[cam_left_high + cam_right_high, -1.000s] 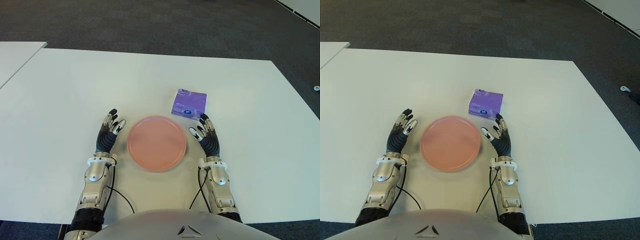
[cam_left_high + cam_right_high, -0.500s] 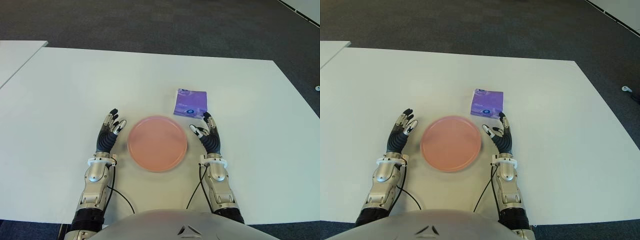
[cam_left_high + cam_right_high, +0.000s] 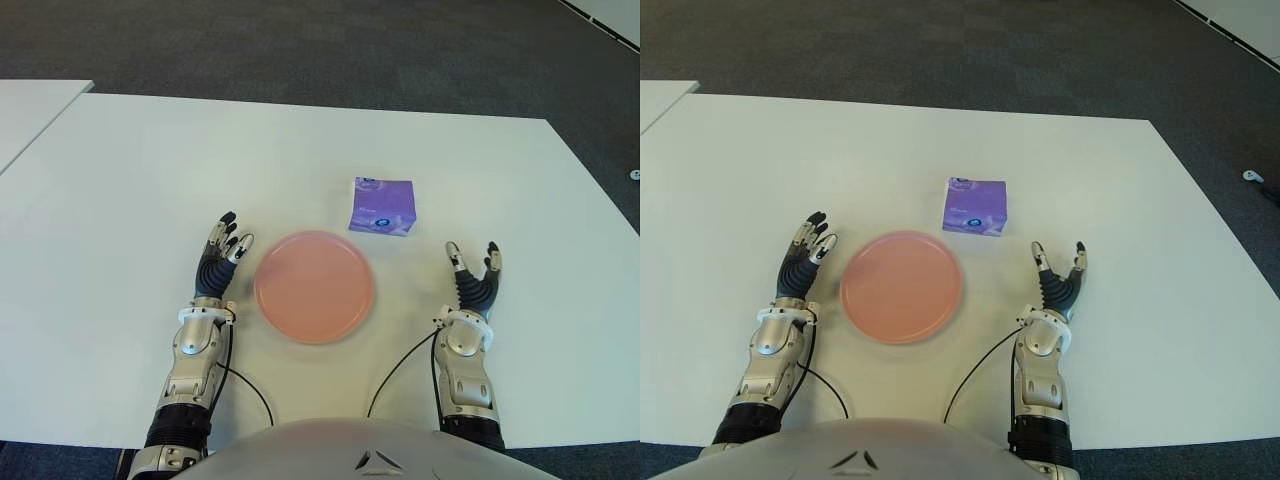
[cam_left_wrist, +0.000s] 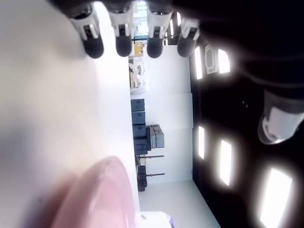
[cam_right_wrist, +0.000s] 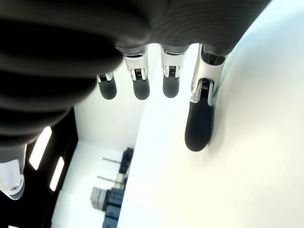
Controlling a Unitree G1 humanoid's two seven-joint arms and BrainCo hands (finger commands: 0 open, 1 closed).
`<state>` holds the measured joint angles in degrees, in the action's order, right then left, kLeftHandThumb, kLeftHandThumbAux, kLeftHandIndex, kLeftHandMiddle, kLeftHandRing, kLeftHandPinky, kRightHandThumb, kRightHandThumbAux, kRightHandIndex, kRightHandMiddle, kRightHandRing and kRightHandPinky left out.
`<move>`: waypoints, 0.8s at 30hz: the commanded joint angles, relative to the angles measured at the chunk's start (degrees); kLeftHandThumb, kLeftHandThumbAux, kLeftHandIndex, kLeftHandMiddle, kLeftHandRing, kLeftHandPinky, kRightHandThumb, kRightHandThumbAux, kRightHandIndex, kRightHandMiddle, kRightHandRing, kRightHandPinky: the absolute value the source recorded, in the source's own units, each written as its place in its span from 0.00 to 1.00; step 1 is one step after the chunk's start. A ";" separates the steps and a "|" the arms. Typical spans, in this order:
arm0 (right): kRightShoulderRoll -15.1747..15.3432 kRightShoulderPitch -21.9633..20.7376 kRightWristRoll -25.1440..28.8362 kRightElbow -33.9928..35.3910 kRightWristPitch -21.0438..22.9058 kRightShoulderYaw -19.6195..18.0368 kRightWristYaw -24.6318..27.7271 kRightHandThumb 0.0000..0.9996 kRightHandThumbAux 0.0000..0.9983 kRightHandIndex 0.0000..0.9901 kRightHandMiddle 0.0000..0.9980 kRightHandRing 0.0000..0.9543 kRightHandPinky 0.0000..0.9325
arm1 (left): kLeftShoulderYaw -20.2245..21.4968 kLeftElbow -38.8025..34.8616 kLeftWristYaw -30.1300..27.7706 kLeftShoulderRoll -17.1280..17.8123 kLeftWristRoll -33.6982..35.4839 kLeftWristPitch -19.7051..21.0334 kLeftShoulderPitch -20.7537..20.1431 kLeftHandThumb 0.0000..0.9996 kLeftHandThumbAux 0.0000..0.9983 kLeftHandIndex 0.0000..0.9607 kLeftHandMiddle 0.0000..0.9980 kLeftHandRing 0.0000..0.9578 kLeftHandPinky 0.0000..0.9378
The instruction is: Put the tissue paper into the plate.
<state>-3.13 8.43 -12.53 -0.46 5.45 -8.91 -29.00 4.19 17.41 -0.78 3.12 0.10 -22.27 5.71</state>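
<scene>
A purple tissue pack (image 3: 381,205) lies flat on the white table (image 3: 150,160), just beyond the right rim of the empty pink plate (image 3: 314,286). My right hand (image 3: 472,278) is to the right of the plate, well apart from the pack, its fingers (image 5: 198,124) straight and spread over bare table with nothing in them. My left hand (image 3: 221,260) shows left of the plate, its fingers (image 4: 123,33) extended and empty. The plate's edge (image 4: 102,194) and a corner of the tissue pack (image 4: 154,219) show in the left wrist view.
A second white table (image 3: 30,115) stands at the far left across a narrow gap. Dark carpet (image 3: 320,50) lies beyond the table's far edge. Black cables (image 3: 395,370) run from both wrists toward my body.
My right hand has swung away from the plate's right rim and the tissue pack, out to the right and slightly nearer me. The pack, plate and left hand stay put.
</scene>
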 commanded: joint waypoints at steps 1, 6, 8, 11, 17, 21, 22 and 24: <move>-2.48 1.02 0.96 -3.16 4.88 -0.22 0.03 0.13 0.49 0.00 0.00 0.00 0.00 | 0.40 3.50 0.10 -0.43 0.58 0.74 0.08 0.00 0.47 0.00 0.00 0.00 0.00; -0.14 -5.77 -4.66 13.19 2.93 0.17 -2.25 0.12 0.40 0.00 0.00 0.00 0.00 | 0.63 4.62 -0.04 -0.36 0.71 0.04 -0.54 0.00 0.46 0.00 0.00 0.00 0.00; 2.88 -13.91 -8.37 21.26 0.14 -0.14 -3.82 0.16 0.47 0.00 0.00 0.00 0.00 | 0.66 4.88 -0.03 -0.33 0.70 -0.08 -0.69 0.00 0.46 0.00 0.00 0.00 0.00; 4.78 -16.48 -6.99 16.72 -7.58 -0.41 -4.09 0.20 0.53 0.00 0.00 0.00 0.00 | 0.76 5.14 -0.01 -0.23 0.59 -0.20 -0.88 0.00 0.46 0.00 0.00 0.00 0.00; 6.15 -21.07 -7.42 10.12 -13.68 1.27 -3.43 0.25 0.57 0.00 0.00 0.00 0.00 | 1.02 6.06 0.23 -0.15 0.22 -0.94 -1.31 0.00 0.46 0.00 0.00 0.00 0.00; 6.80 -22.70 -7.46 8.50 -15.53 0.91 -2.93 0.26 0.58 0.00 0.00 0.00 0.00 | 1.05 6.37 0.38 -0.20 0.10 -1.31 -1.42 0.00 0.45 0.00 0.00 0.00 0.00; 7.34 -23.85 -7.77 8.32 -15.35 0.97 -2.45 0.26 0.57 0.00 0.00 0.00 0.00 | 1.08 6.43 0.41 -0.23 0.12 -1.40 -1.44 0.00 0.45 0.00 0.00 0.00 0.00; 8.85 -27.09 -10.85 7.45 -14.27 2.25 -1.78 0.26 0.57 0.00 0.00 0.00 0.00 | 1.15 6.59 0.46 -0.32 0.18 -1.61 -1.46 0.00 0.45 0.00 0.00 0.00 0.00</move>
<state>4.10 -16.69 -20.82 8.87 -10.05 -7.18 -31.41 5.31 21.44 -0.78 3.07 0.39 -25.35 2.70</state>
